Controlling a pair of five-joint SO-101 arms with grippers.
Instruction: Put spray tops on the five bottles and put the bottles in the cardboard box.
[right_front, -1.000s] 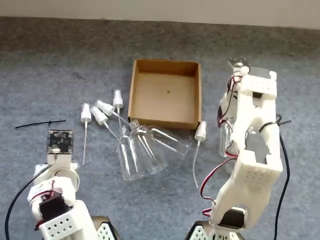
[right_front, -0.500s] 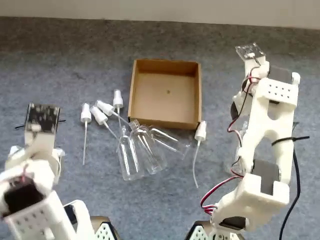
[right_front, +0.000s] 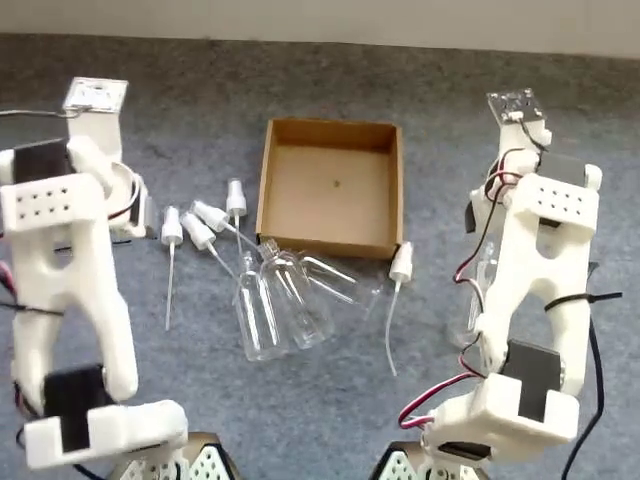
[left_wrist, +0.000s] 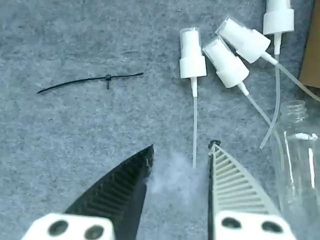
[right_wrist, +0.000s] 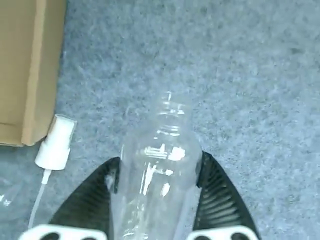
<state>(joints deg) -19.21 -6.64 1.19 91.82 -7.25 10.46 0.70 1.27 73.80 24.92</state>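
My left gripper (left_wrist: 182, 146) is open above the grey carpet, its tips either side of the thin tube of a white spray top (left_wrist: 192, 60). Three more spray tops (left_wrist: 225, 62) lie beside it, between my left arm (right_front: 60, 220) and the cardboard box (right_front: 268, 180). The box holds nothing. Several clear bottles (right_front: 285, 300) without tops lie bunched in front of the box. My right gripper (right_wrist: 159, 160) is shut on another clear bottle (right_wrist: 165, 135), neck pointing away, right of the box (right_wrist: 30, 75). A fifth spray top (right_wrist: 55, 142) lies by the box's near right corner.
A black zip tie (left_wrist: 90, 82) lies on the carpet left of the spray tops. One bottle's neck (left_wrist: 297, 107) lies close to my left gripper's white finger (left_wrist: 235, 190). The right arm (right_front: 535, 270) stands tall over the held bottle (right_front: 470, 305).
My left arm has risen from its folded pose at the front left and stretched out left of the spray tops. The right arm has shifted a little right and back with the bottle.
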